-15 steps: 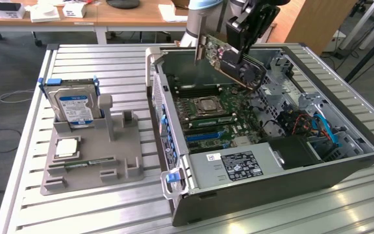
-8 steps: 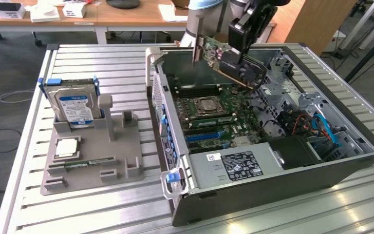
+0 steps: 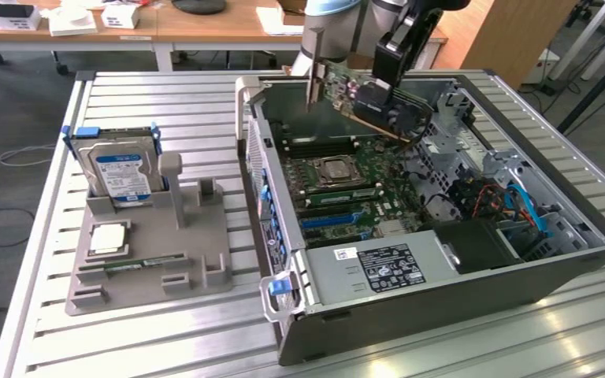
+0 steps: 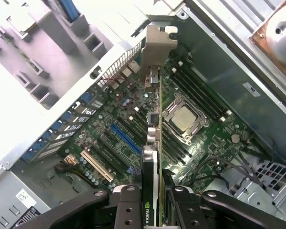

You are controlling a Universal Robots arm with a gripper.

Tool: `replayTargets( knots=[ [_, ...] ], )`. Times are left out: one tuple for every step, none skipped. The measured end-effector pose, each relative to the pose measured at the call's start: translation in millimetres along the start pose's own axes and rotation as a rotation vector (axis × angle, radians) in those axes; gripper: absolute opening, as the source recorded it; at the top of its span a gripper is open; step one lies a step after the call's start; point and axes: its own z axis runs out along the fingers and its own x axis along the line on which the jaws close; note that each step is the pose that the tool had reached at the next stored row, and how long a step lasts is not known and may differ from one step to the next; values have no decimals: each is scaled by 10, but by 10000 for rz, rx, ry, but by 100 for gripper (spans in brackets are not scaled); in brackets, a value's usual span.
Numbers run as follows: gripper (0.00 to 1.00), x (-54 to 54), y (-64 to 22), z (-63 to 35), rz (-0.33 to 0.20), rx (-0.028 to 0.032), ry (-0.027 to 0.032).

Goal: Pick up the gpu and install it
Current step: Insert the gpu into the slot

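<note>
The gripper (image 4: pixel 155 198) has its jaws pinching the gpu (image 3: pixel 361 98), tilted above the motherboard (image 3: pixel 350 197), at the case's (image 3: pixel 554 260) 12 o'clock, exterior view.

I see the case (image 3: pixel 439 315) on the table (image 3: pixel 124 102), at the exterior view's right. The stand (image 3: pixel 155 236) sits just beside it, at the exterior view's left, and the hard drive (image 3: pixel 122 175) stands upright in its far end. The board (image 3: pixel 361 197) lies flat in the case. The gpu (image 3: pixel 361 98) hangs tilted above the board's far end, held in the gripper (image 3: pixel 384 79). The power box (image 3: pixel 381 268) sits in the case's near end.
</note>
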Motion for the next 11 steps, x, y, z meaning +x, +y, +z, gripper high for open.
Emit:
replayTargets(
  knots=[
    [27,-1,-1,1,-138,-6,12],
    [27,-2,-2,2,-278,-12,26],
    [27,-2,-2,2,-416,-18,39],
    [27,-3,-3,3,-550,-24,51],
    [27,-4,-4,4,-689,-30,64],
    [27,-5,-5,5,-827,-36,77],
    [27,-5,-6,6,-979,-43,91],
    [27,-6,-6,7,-1117,-49,104],
    [27,-7,-7,8,-1257,-55,117],
    [27,-7,-8,8,-1396,-61,129],
    [27,-8,-9,9,-1535,-67,142]
  ],
)
